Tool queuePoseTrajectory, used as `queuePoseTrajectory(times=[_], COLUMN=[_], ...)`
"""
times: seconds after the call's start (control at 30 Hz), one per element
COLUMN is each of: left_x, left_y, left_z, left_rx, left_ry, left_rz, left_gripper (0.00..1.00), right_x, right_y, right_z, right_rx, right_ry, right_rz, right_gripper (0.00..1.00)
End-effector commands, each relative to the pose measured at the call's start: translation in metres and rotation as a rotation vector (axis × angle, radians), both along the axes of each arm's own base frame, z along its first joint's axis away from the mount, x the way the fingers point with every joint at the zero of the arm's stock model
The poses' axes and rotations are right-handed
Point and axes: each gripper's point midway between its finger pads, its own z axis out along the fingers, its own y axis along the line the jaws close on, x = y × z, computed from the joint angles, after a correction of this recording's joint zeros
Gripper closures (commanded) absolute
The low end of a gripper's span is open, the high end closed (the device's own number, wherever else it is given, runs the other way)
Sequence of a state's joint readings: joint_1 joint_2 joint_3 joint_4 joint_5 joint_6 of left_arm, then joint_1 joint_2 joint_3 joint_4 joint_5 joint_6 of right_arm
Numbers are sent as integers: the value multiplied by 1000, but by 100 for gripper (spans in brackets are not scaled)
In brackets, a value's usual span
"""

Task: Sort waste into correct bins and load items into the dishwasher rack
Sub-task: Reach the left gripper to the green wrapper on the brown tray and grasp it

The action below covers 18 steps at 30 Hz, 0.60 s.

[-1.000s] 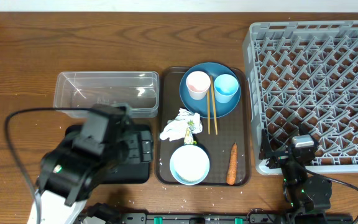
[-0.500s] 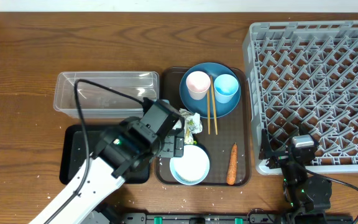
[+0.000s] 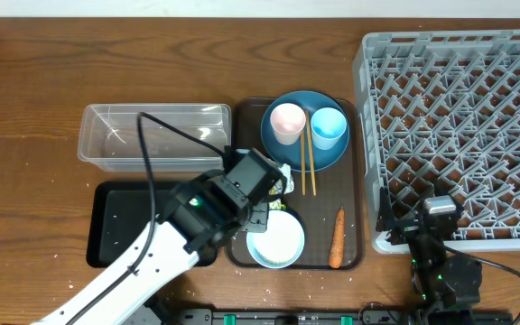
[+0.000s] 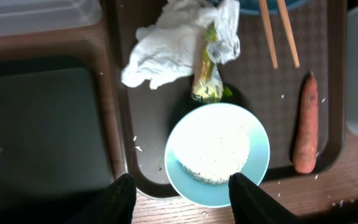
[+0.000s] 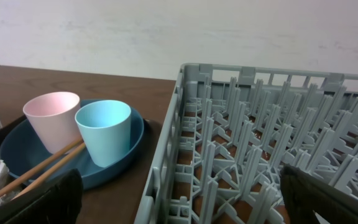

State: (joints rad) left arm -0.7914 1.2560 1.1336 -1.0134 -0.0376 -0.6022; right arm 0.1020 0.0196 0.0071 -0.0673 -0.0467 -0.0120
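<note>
Over the brown tray (image 4: 143, 127) at frame centre, the left gripper (image 4: 183, 191) hovers partly open and empty, apparently starting on the waste: next, descend and pinch the wrapper (image 4: 166, 53).

No readable text anywhere, green print on the crumpled wrapper (image 4: 173, 53) too blurred to read
</note>
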Motion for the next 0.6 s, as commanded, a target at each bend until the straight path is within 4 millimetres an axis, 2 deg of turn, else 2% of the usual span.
queuePoseTrajectory(times=[0.0, 0.47, 0.57], left_x=[0, 11, 10], left_y=[-5, 2, 5], left_z=[-2, -9, -16], left_rx=[24, 93, 115], left_ry=[-3, -35, -29], left_rz=[-15, 7, 9], left_gripper=[50, 49, 49], right_x=[0, 0, 0], right_y=[0, 0, 0], right_z=[-2, -2, -2], right_rx=[-13, -13, -13], right_ry=[5, 5, 5], right_rz=[-2, -2, -2], right_gripper=[1, 1, 1])
